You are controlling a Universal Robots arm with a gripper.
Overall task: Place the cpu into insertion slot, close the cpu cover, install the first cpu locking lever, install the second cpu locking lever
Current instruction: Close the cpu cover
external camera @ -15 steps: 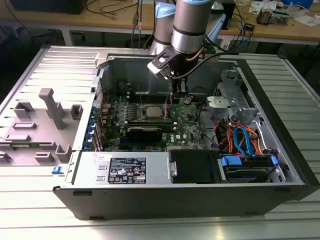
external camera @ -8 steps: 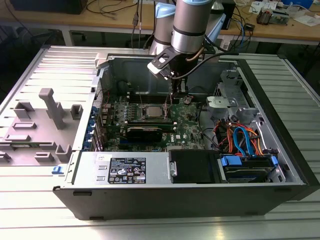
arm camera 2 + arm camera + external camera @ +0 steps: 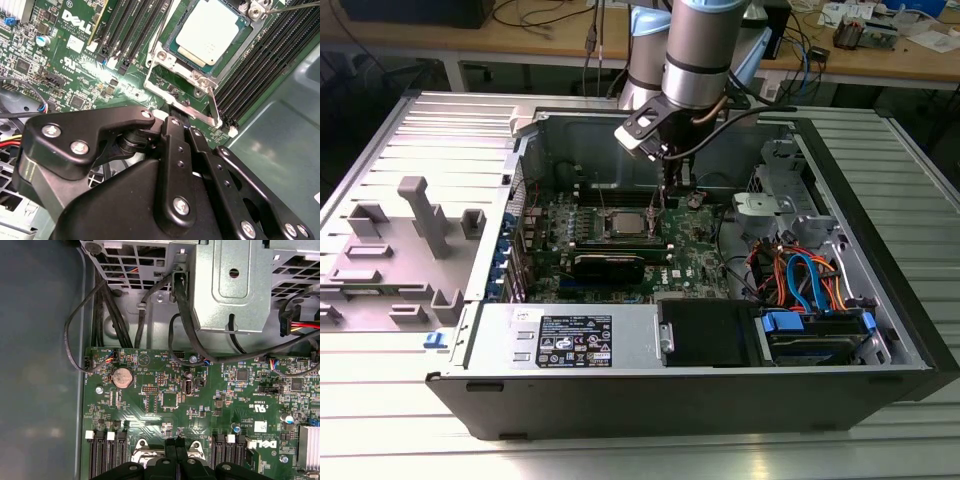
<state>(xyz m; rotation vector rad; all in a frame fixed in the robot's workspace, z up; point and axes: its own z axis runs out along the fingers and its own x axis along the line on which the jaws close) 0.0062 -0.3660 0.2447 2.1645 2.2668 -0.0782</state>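
The tool point(image 3: 665, 198), fingers pressed together (gripping nothing I can make out), hangs at frame centre, just to the exterior view's right of the cpu point(image 3: 628, 222). The cpu sits in the insertion slot point(image 3: 180, 70) with the cpu cover point(image 3: 234, 47) down around it. A locking lever point(image 3: 214, 107) lies beside the fingertips; whether it is latched is hidden.

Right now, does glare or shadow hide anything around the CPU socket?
Second wrist view: the cpu lid glares pale, the dark pincer blocks much of the motherboard. First wrist view: motherboard evenly lit, case wall dim. Exterior view: case shaded inside, cpu catches light.
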